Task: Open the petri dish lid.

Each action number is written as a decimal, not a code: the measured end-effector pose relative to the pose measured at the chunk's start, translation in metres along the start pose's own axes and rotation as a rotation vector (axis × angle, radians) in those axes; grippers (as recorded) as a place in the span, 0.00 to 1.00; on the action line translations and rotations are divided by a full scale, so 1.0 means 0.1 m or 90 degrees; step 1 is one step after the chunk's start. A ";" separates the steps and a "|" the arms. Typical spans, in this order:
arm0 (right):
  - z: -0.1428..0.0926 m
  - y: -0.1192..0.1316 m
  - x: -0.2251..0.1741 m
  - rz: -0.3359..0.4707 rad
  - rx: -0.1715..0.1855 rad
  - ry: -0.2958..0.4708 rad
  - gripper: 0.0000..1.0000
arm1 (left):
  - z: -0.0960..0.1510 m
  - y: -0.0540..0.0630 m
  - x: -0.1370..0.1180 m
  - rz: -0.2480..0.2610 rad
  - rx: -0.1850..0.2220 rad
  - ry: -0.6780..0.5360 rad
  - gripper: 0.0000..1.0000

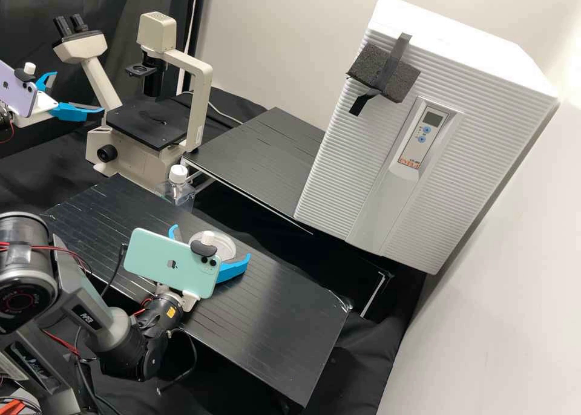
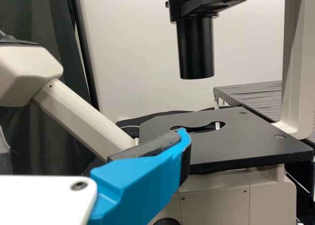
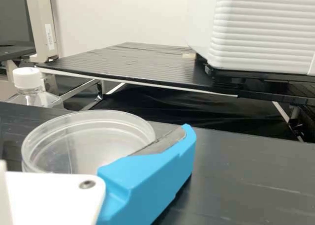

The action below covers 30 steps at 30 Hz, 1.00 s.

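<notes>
A clear round petri dish (image 1: 223, 245) stands on the front black bench. My right gripper (image 1: 212, 241) is there with its open fingers on opposite sides of the dish, low over the bench. In the right wrist view the dish's rim (image 3: 87, 114) rises beside one blue finger of the right gripper (image 3: 94, 135); lid and base cannot be clearly told apart. Well away at the upper left, my left gripper (image 1: 79, 92) hangs open and empty near the microscope. The left wrist view has this left gripper (image 2: 92, 139) in front of the microscope stage (image 2: 236, 144).
Behind the dish stands a clear bottle with a white cap (image 1: 178, 173). The beige microscope (image 1: 201, 109) is at the back left. A second black platform (image 1: 260, 155) lies farther back, with a big white ribbed box (image 1: 357, 143) at the right. The front bench's edge (image 1: 339, 336) is at the right.
</notes>
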 end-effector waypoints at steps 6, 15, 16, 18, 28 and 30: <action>0.01 0.02 -0.02 0.007 0.016 -0.002 1.00 | 0.00 0.00 0.00 0.000 0.000 0.000 1.00; -0.01 0.04 -0.03 0.013 0.017 0.002 1.00 | 0.00 0.00 0.00 0.000 0.000 0.000 1.00; -0.02 0.04 -0.03 0.013 0.016 0.003 1.00 | 0.00 0.00 0.00 0.000 0.000 0.000 1.00; -0.03 0.04 -0.04 0.016 0.013 0.005 0.00 | 0.00 0.00 0.00 0.000 0.000 0.000 1.00; -0.03 0.04 -0.04 0.016 0.009 0.003 0.00 | 0.00 0.00 0.00 0.000 0.000 0.000 1.00; -0.03 0.04 -0.04 0.016 0.009 0.003 0.00 | 0.00 0.00 0.00 0.000 0.000 0.000 1.00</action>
